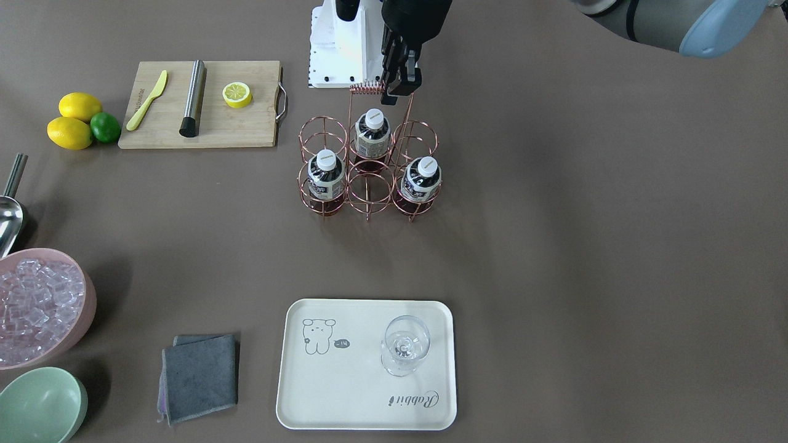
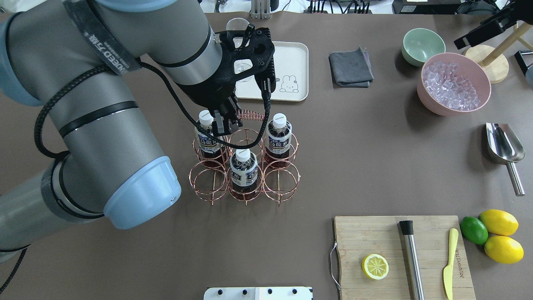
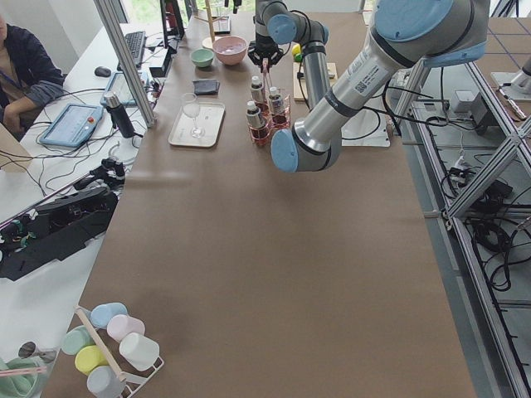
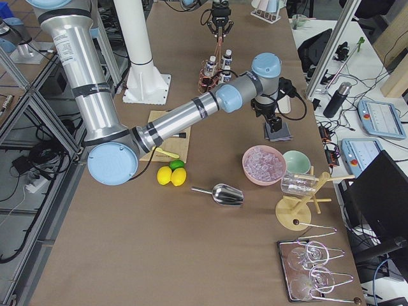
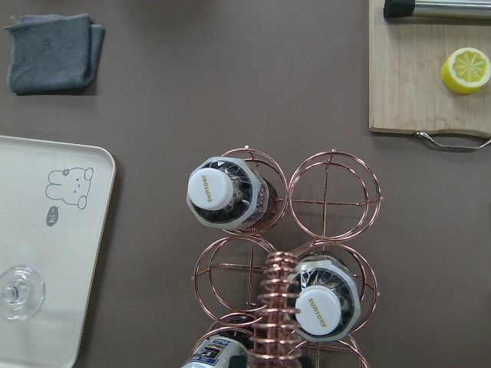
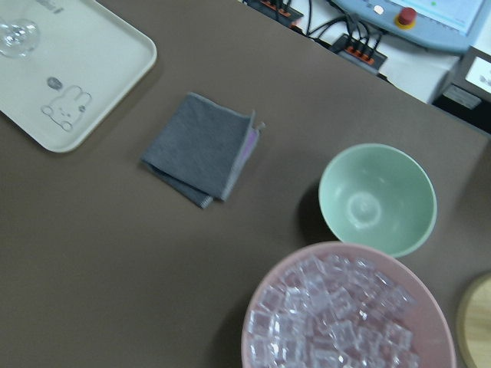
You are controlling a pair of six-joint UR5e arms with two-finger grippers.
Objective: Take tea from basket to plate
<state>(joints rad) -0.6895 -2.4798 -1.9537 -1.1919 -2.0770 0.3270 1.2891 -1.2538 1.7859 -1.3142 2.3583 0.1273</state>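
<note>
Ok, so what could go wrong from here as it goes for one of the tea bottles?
1. The left gripper hangs right beside the coiled handle. Coming down for the nearest tea bottle, it might catch the wire and drag or tip the basket.
2. A glass stands on the plate. A bottle set down close to it could knock it over; the bare half by the bear drawing looks safer.

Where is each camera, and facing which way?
Front: across table, facing robot; left gripper above basket.
Overhead: behind robot, looking down; left arm.
Left side: table's end; left arm near.
Right side: opposite end; right arm near.
Left wrist: down onto basket; no body.
Right wrist: down onto ice bowl; no body.
Front and overhead share the tray.
</note>
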